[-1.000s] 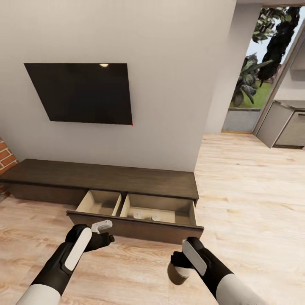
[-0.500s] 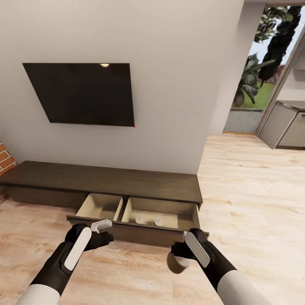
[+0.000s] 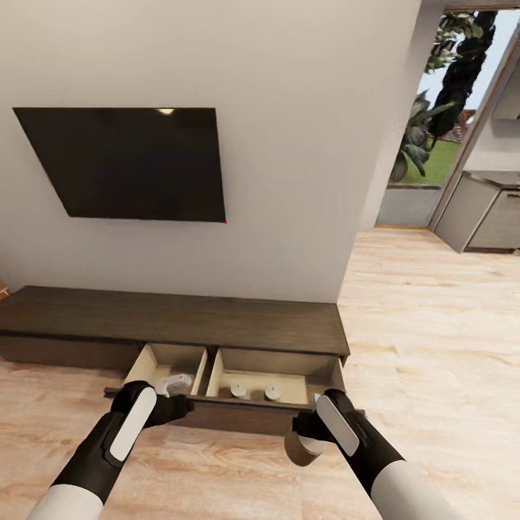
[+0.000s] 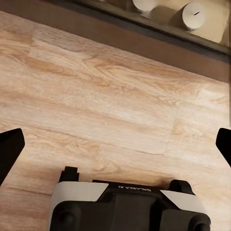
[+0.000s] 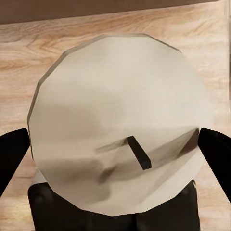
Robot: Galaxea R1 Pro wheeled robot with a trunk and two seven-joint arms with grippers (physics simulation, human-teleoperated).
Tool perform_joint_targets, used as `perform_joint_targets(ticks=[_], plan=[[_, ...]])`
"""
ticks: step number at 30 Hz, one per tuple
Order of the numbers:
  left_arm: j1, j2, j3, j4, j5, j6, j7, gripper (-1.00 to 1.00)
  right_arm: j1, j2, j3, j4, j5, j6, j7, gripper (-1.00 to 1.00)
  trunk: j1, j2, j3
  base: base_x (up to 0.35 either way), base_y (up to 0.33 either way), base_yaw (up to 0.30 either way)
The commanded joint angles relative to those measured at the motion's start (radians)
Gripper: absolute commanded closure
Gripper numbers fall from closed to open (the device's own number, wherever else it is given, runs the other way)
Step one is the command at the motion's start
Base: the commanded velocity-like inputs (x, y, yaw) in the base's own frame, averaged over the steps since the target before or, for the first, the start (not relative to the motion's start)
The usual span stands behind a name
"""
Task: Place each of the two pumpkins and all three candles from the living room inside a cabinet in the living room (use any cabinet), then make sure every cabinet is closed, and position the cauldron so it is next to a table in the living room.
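Observation:
The long low dark brown cabinet (image 3: pixel 173 318) stands against the wall with one wide drawer (image 3: pixel 238 419) pulled out. Two beige candles (image 3: pixel 238 391) (image 3: pixel 272 391) stand upright in the drawer's right pale compartment, and they also appear in the left wrist view as candles (image 4: pixel 195 14). A third candle (image 3: pixel 302 448) (image 5: pixel 120 139) sits in my right gripper (image 3: pixel 309 439), which is shut on it just in front of the drawer's right end. My left gripper (image 3: pixel 173 385) (image 4: pixel 115 149) is open and holds nothing, hovering at the drawer's front edge near the left compartment.
A dark TV screen (image 3: pixel 123 162) hangs on the white wall above the cabinet. To the right, the wood floor (image 3: pixel 433 325) runs to grey kitchen cupboards (image 3: pixel 484 217) and a glass opening with plants (image 3: pixel 433 108).
The whole view has shifted: the camera has come closer to the cabinet, so the open drawer now lies right at my grippers. Both arms keep the same pose, the candle still held.

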Motion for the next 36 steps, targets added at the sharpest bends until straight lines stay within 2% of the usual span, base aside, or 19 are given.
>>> perform_joint_targets(ticks=[1, 8, 32, 36], plan=[[-0.001, 0.001, -0.003, -0.001, 0.011, 0.002, 0.01, -1.0, -0.001, 0.0, 0.003, -0.001, -0.011, 0.0, -0.011, 1.0, 0.001, -0.002, -0.002, 0.022, 0.006, -0.164], [-0.001, 0.001, -0.003, -0.001, 0.01, 0.002, 0.01, -1.0, -0.001, 0.001, 0.004, -0.001, -0.012, 0.0, -0.013, 1.0, 0.001, -0.002, -0.002, 0.07, -0.034, -0.051], [-0.001, 0.002, -0.003, -0.001, 0.009, 0.0, 0.01, -1.0, -0.001, -0.003, 0.002, -0.001, -0.012, -0.002, -0.007, 1.0, 0.001, -0.002, -0.002, 0.256, -0.049, -0.001], [-0.001, 0.001, -0.003, -0.001, 0.01, 0.0, 0.01, -1.0, -0.001, -0.002, 0.003, 0.002, -0.009, -0.033, -0.008, 1.0, 0.001, -0.002, -0.002, 0.098, 0.0, 0.0]])
